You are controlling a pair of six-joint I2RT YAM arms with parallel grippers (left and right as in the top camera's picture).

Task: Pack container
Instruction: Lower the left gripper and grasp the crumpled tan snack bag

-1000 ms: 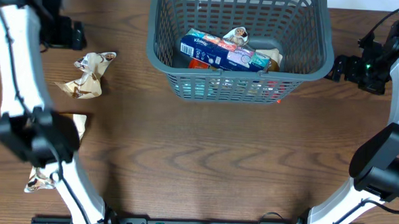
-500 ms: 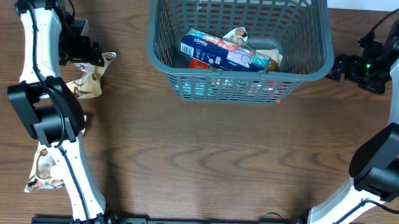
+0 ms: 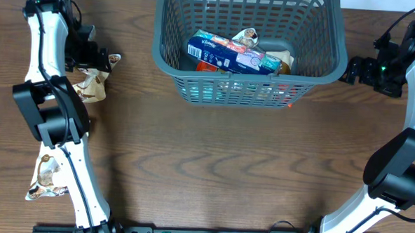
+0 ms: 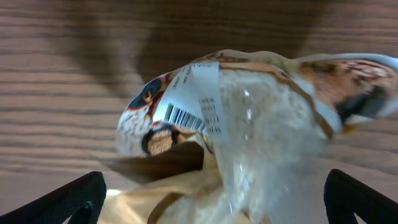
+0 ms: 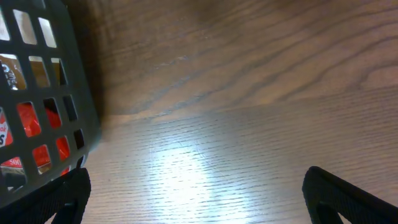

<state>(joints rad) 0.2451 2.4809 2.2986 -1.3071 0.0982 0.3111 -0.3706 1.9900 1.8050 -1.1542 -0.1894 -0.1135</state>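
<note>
As left end effector straddles packet, container well apart.

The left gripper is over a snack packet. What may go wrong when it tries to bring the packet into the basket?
1. The snack packet is crumpled and glossy. The open left gripper may pinch only a loose fold, and the packet could slip out.
2. The basket has high walls, so a dangling packet might catch the rim.
3. The tissue box already lies inside, so the packet may end up resting on top of it.
</note>
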